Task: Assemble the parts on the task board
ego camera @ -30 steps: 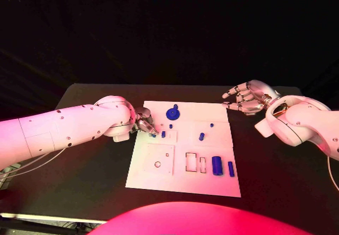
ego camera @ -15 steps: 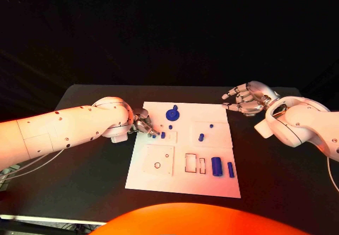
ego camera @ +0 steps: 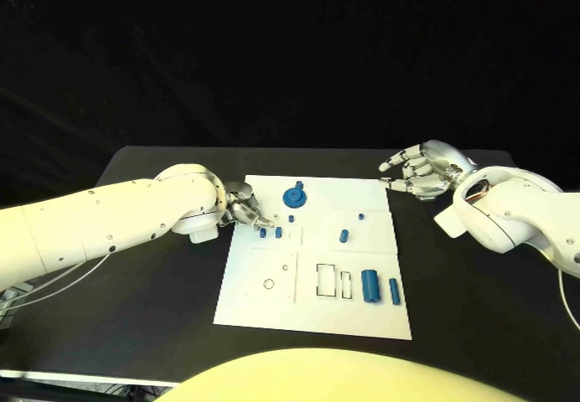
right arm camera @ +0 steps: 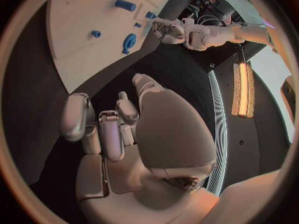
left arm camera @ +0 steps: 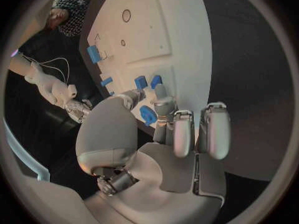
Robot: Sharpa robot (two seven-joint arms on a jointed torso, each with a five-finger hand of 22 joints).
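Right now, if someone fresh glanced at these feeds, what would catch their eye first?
Probably the white task board in the middle of the black table, dotted with small blue parts, the round blue part near its far edge standing out. Next, the left hand working at the board's left edge beside two small blue pegs, while the right hand hangs off the far right corner, holding nothing.

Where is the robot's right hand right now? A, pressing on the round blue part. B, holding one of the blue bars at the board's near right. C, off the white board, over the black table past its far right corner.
C: the right hand hangs over the black table beside the task board, fingers apart, holding nothing.
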